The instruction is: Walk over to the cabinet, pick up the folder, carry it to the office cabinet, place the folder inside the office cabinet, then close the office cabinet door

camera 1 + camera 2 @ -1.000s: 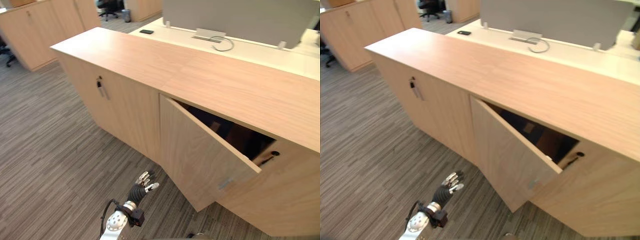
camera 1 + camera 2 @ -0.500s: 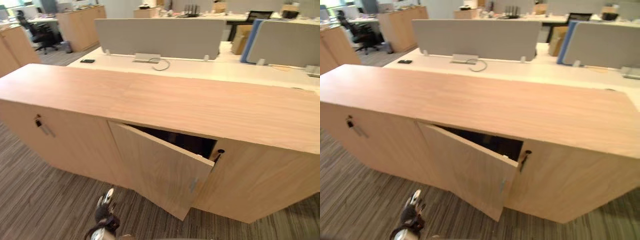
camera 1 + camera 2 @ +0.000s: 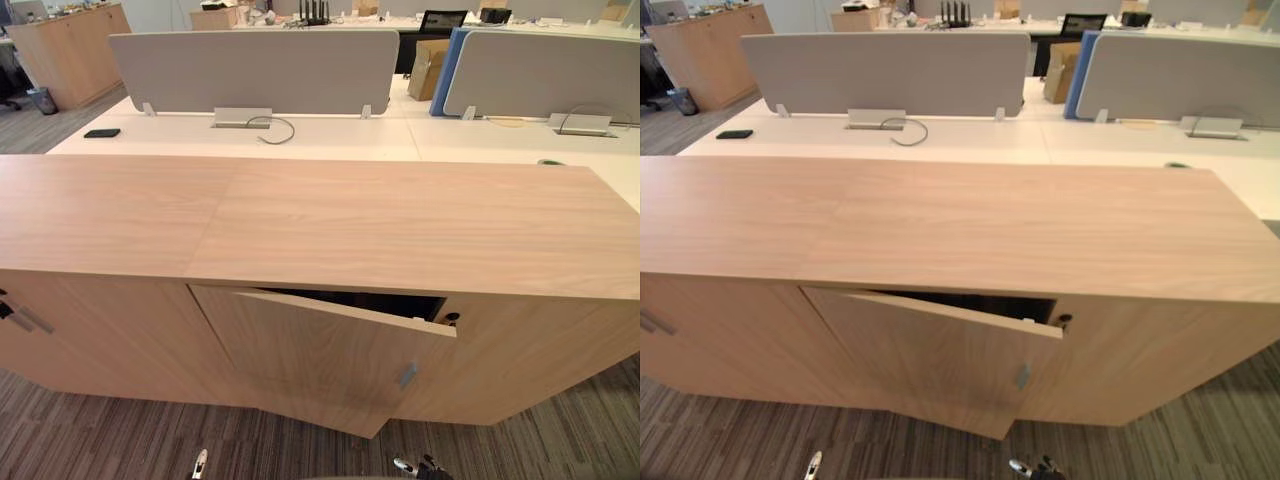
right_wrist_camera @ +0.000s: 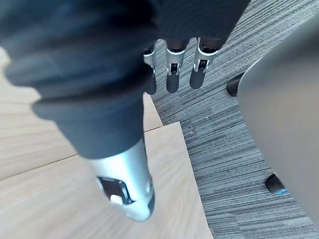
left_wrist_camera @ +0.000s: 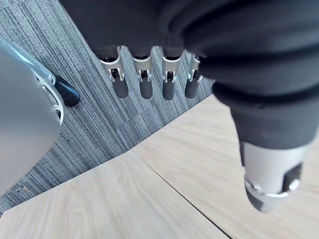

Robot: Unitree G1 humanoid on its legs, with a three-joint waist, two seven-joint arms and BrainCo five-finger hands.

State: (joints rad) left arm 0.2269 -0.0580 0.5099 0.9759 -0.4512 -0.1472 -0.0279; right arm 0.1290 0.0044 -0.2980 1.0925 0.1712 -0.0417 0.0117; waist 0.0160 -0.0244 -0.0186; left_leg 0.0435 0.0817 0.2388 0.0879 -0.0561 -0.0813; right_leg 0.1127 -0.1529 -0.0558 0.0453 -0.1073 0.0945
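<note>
Only one door [image 3: 320, 360] stands ajar; left hand [image 5: 143, 75], right hand [image 4: 172, 73] empty.

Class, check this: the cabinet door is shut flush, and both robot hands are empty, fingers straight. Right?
No: the cabinet door stands ajar, a dark gap behind it, as the left eye view shows. The left hand and right hand are indeed empty, fingers straight.

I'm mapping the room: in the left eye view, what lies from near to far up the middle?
Carpet → half-open cabinet door → cabinet top → white desk → grey screen → cardboard box
</note>
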